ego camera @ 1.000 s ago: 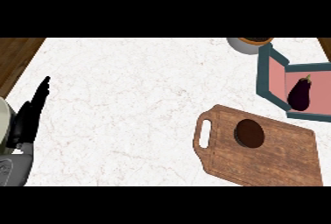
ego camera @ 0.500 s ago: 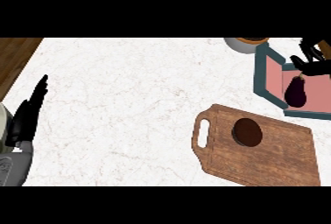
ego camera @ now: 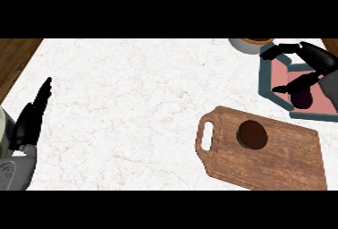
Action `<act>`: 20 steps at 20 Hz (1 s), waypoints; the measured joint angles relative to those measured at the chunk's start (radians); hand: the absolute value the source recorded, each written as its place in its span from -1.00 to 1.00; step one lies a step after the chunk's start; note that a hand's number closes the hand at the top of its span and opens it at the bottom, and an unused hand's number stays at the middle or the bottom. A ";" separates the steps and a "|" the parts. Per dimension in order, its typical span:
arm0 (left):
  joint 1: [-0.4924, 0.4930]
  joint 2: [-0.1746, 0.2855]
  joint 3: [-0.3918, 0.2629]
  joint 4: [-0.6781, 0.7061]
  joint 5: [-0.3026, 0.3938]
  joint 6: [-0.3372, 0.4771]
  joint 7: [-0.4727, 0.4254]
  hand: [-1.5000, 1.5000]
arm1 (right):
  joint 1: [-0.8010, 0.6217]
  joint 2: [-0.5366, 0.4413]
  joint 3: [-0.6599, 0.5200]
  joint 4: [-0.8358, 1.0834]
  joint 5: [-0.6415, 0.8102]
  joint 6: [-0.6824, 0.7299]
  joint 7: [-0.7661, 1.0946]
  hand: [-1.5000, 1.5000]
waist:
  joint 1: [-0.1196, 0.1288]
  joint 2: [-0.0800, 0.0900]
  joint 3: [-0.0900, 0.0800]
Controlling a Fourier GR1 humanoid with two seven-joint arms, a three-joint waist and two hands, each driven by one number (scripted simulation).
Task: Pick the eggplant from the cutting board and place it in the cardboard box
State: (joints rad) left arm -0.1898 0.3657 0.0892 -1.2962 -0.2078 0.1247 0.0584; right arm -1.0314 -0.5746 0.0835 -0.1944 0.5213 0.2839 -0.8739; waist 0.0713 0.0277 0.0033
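Note:
The dark purple eggplant [ego camera: 303, 99] lies inside the box [ego camera: 267, 80], which has teal walls and a pink floor, at the right edge. My right hand [ego camera: 311, 58] hovers over the box with fingers spread and relaxed, open, just above the eggplant and holding nothing. The wooden cutting board [ego camera: 277, 152] sits at the lower right, with a handle slot at its left end and a dark round spot [ego camera: 252, 134] on top. My left hand [ego camera: 31, 118] rests open at the left edge, fingers straight and pointing up.
A round bowl [ego camera: 249, 44] stands at the counter's far edge, just left of the box. A strip of wooden floor [ego camera: 14, 56] shows beyond the counter's left edge. White marble counter [ego camera: 132, 103] spreads between my left hand and the board.
My right hand has come into view from the right and moved down and left over the box. The eggplant stays lying in the box; the left hand is still.

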 measured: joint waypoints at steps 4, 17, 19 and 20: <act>0.014 0.010 0.011 -0.021 0.004 -0.005 0.010 0.00 | -0.014 0.007 -0.035 0.021 -0.033 0.006 -0.020 -1.00 | -0.004 -0.003 0.000; 0.030 0.010 0.017 -0.033 0.006 -0.013 -0.002 0.00 | -0.062 -0.127 -0.237 0.081 -0.242 0.148 0.045 -1.00 | 0.000 0.006 0.003; 0.027 0.009 0.015 -0.039 0.006 -0.014 0.003 0.00 | -0.066 -0.161 -0.257 0.086 -0.263 0.174 0.070 -1.00 | 0.004 0.009 0.004; 0.027 0.007 0.017 -0.039 0.008 -0.014 0.000 0.00 | -0.064 -0.181 -0.265 0.088 -0.272 0.189 0.082 -1.00 | 0.005 0.011 0.004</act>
State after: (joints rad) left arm -0.1626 0.3724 0.1059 -1.3354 -0.1995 0.1110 0.0584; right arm -1.0954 -0.7554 -0.1810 -0.1062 0.2490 0.4728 -0.7919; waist 0.0759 0.0386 0.0073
